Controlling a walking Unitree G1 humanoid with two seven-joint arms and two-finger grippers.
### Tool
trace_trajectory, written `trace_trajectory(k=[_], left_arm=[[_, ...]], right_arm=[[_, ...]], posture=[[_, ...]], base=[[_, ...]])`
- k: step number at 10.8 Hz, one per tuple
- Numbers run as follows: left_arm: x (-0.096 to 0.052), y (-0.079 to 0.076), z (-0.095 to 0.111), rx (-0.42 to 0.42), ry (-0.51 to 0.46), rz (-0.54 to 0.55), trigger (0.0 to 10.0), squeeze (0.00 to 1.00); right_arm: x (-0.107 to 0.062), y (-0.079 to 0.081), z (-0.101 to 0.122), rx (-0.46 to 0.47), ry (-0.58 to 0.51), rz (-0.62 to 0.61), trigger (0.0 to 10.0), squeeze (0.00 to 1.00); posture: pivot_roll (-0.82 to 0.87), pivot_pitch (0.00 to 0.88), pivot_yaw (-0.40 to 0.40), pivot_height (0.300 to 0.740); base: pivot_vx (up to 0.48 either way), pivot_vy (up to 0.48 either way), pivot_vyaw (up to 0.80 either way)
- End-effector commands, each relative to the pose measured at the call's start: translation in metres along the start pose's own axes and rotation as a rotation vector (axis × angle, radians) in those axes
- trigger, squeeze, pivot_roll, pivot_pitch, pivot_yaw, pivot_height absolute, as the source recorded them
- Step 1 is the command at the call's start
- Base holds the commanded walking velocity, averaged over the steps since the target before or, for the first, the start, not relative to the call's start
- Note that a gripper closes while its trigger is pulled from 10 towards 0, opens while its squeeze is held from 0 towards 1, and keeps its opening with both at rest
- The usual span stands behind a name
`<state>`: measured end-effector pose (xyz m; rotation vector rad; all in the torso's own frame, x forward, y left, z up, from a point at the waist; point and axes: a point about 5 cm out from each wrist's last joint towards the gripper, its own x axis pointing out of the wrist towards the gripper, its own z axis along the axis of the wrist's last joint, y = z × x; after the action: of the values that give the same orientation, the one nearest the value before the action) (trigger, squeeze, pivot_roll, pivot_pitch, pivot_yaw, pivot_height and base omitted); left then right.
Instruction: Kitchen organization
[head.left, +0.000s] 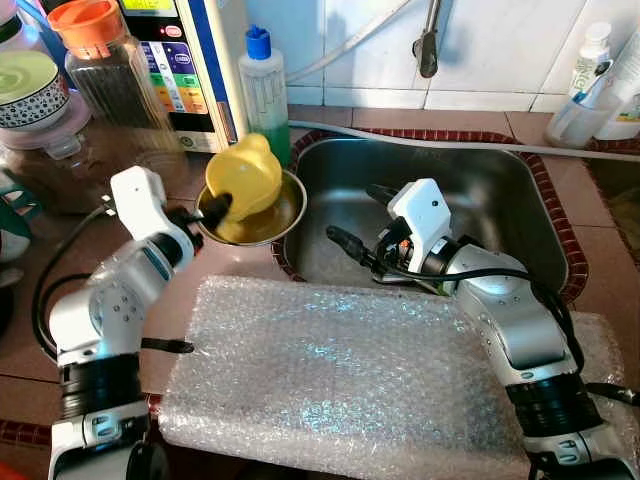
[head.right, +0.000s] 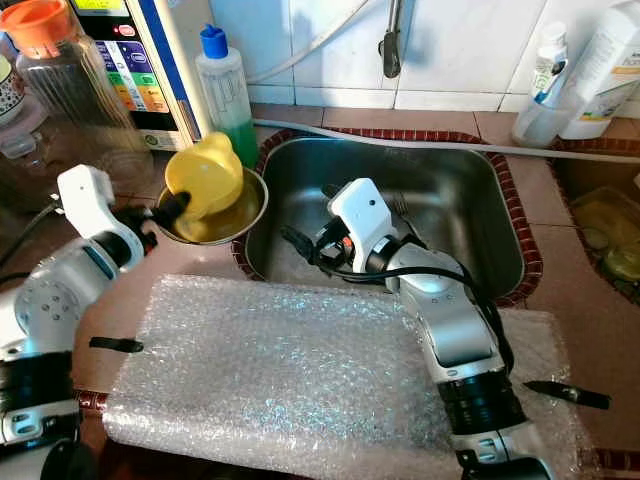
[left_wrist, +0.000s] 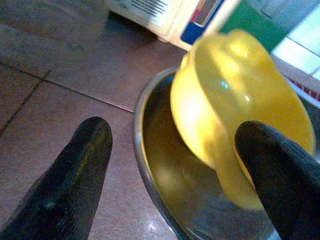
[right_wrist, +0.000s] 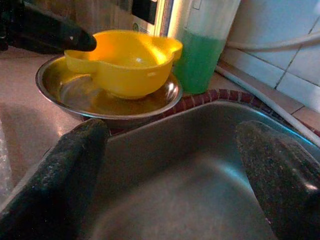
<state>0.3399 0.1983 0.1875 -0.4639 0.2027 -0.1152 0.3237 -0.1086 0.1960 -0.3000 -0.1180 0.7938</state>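
L gripper (head.left: 213, 207) is nearer: fingers spread wide, gripping nothing, one tip against yellow cup (head.left: 243, 178) handle, which points toward you from steel bowl (head.left: 283, 212).

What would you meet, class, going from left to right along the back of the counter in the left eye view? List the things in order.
Orange-lidded jar → green soap bottle with the blue cap → faucet → white bottles by the wall.
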Motion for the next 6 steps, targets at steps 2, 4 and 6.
trace_trajectory(k=[2,4,6], left_arm=[[0.0,-0.003,0.001,-0.029,0.008,0.0,10.0,0.0],[0.002,-0.007,-0.008,0.002,0.061,0.007,10.0,0.0],[0.003,-0.005,-0.018,0.041,0.108,0.021,10.0,0.0]], right_arm=[[0.0,0.004,0.003,-0.011,-0.016,0.017,10.0,0.0],[0.0,0.005,0.002,-0.017,-0.013,0.02,10.0,0.0],[0.0,0.006,0.003,-0.027,-0.012,0.025,10.0,0.0]], posture=[[-0.12,0.165,0.065,0.74],[-0.12,0.168,0.065,0.74],[-0.12,0.169,0.067,0.74]], base=[[0.0,0.0,0.0],[0.0,0.0,0.0],[0.0,0.0,0.0]])
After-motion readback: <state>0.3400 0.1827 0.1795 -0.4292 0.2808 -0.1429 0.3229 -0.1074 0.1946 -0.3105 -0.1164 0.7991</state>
